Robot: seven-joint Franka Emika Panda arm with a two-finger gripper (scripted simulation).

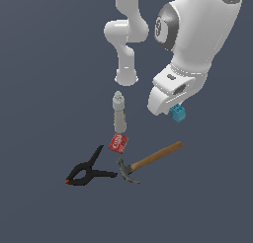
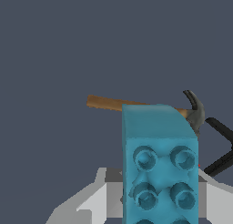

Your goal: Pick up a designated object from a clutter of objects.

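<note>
The designated object, a small teal-blue block (image 1: pixel 178 113) with round studs, sits right under the white hand of my arm. In the wrist view the teal block (image 2: pixel 159 164) fills the middle, with grey fingers (image 2: pixel 98 198) pressed against both of its sides. My gripper (image 1: pixel 176 108) is shut on it. In the exterior view the hand hides the fingertips, and I cannot tell how far the block is off the floor. The rest of the clutter of objects lies towards the exterior view's left and front of the block.
A grey bottle (image 1: pixel 119 112) lies by the arm's base, with a small red box (image 1: pixel 118 143) at its near end. A black spring clamp (image 1: pixel 88 174) and a wooden-handled hammer (image 1: pixel 150 161) lie nearer the front. The hammer (image 2: pixel 136 104) shows behind the block in the wrist view.
</note>
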